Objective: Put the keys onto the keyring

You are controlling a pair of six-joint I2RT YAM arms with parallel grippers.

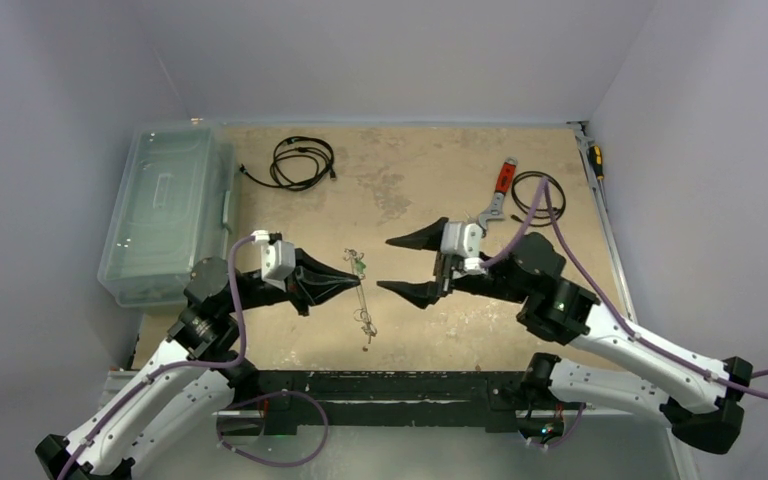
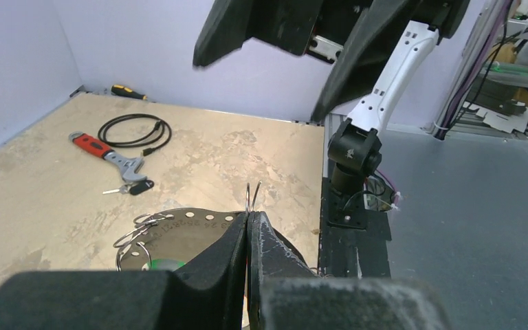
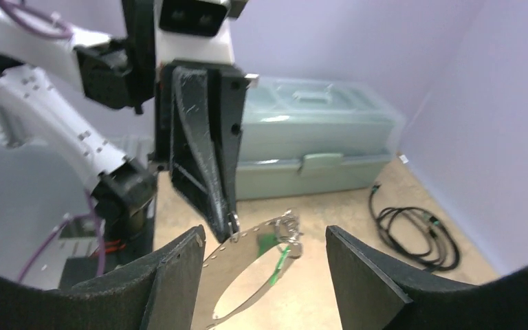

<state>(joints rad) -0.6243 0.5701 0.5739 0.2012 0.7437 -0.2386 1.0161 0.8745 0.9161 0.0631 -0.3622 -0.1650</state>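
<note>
Left gripper (image 1: 356, 284) clenched on keyring (image 2: 192, 217), hoop held edge-on off the table between the arms; green key (image 3: 275, 254) apparently hangs on it already; right gripper (image 1: 383, 264) spread wide, empty, just beside the hoop; black key (image 2: 139, 187) lies by wrench (image 2: 103, 150); next move, judged: fetch it, thread it.

grey hole-dotted keyring (image 3: 247, 235), green key tag (image 3: 269, 243), red-handled wrench (image 1: 503, 179), black cables (image 1: 303, 162)

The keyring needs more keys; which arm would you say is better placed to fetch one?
Probably right: the right gripper is open, the left gripper is shut on the keyring, loose keys lie by the wrench.
</note>
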